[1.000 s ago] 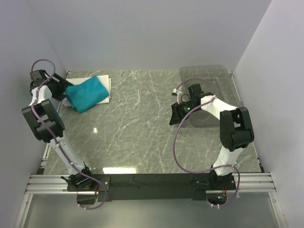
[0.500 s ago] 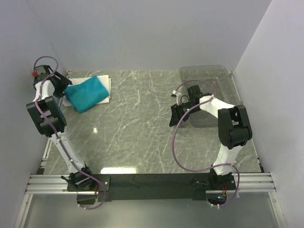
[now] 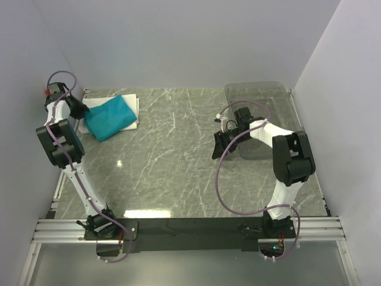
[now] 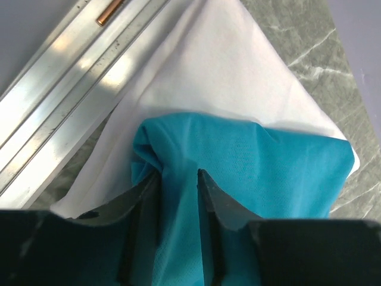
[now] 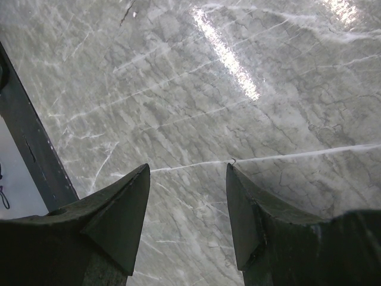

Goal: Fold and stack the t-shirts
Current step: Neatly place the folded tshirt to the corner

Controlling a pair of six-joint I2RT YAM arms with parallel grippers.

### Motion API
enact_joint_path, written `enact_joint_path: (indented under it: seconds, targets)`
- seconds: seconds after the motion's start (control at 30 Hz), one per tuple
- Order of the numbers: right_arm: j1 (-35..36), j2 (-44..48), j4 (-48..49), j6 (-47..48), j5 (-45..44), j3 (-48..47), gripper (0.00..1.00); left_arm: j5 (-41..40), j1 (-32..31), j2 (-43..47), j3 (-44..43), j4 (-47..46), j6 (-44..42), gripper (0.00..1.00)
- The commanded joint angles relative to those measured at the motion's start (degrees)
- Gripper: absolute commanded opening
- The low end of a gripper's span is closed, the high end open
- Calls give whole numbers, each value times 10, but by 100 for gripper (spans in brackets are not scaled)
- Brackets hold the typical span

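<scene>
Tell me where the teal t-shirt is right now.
In the top view the teal t-shirt lies at the far-left corner of the table, on top of the white t-shirt, with the left gripper closing on a fold of it.

Teal shirt (image 4: 250,173), white shirt (image 4: 226,71), grey-veined table (image 3: 178,155)

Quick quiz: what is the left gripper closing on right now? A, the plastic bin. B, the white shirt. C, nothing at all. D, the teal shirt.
D: in the left wrist view the left gripper is closing on a bunched fold of the teal shirt, which lies on top of the white shirt.
</scene>
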State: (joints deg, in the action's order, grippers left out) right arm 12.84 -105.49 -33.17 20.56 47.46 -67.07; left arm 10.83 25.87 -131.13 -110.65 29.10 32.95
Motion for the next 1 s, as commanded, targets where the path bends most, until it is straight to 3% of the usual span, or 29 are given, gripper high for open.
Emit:
enact_joint_path:
  seconds: [0.0, 0.2, 0.3, 0.63, 0.97]
  targets:
    - [-6, -7, 6, 7, 4, -13, 61, 24, 8, -23, -24, -22, -14, 34]
    - [-5, -10, 6, 6, 4, -13, 61, 38, 9, -40, -36, -19, -32, 31]
    - [-5, -13, 6, 6, 4, -13, 61, 26, 9, -37, -40, -19, -45, 1]
    - [-6, -25, 2, 6, 8, -17, 61, 53, -11, 16, 0, -155, -143, 1]
    - [-6, -31, -1, 8, 6, -20, 61, 61, -28, 2, -29, -199, -139, 5]
